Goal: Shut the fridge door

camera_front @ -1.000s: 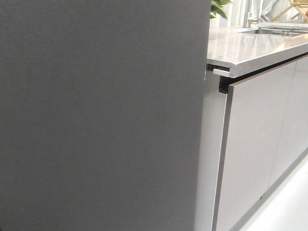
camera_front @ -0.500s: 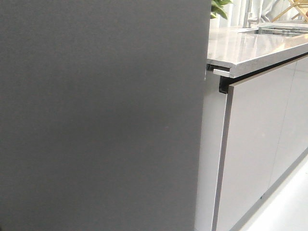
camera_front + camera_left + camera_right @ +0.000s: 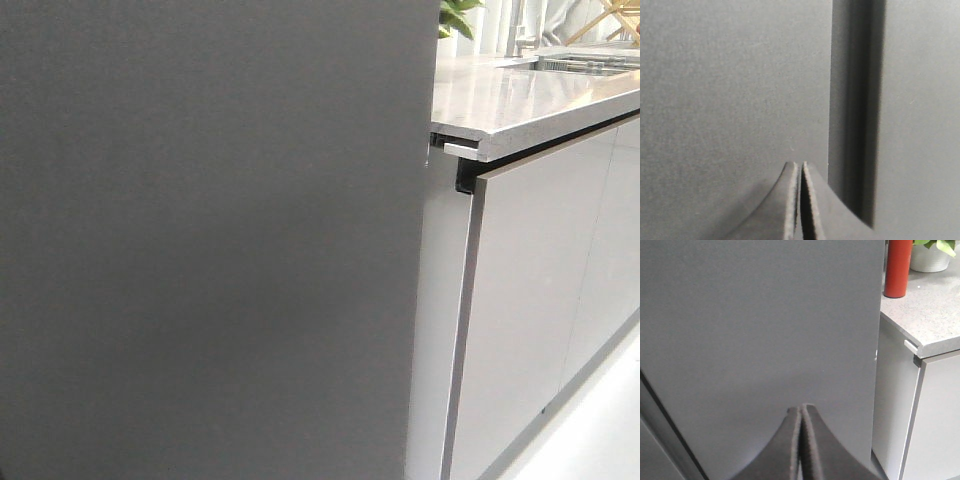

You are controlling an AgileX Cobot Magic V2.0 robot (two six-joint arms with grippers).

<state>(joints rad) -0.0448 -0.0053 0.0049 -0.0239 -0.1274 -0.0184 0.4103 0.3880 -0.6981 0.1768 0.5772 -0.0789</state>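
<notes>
The fridge door (image 3: 210,240) is a dark charcoal-grey flat panel that fills the left two thirds of the front view. It also shows in the left wrist view (image 3: 735,85) and the right wrist view (image 3: 760,325). My left gripper (image 3: 800,164) is shut and empty, its tips right at the door's face beside a dark vertical gap (image 3: 855,110). My right gripper (image 3: 801,409) is shut and empty, its tips at the door's face near its right edge. Neither gripper shows in the front view. The door's inner side is hidden.
A pale stone countertop (image 3: 520,100) runs to the right of the door over glossy light grey cabinet fronts (image 3: 530,290). A red cylinder (image 3: 898,267) and a potted plant (image 3: 932,252) stand on the countertop. White floor (image 3: 600,430) lies at the lower right.
The door's right edge has shifted very slightly to the right in the front view. Nothing else has visibly moved.
</notes>
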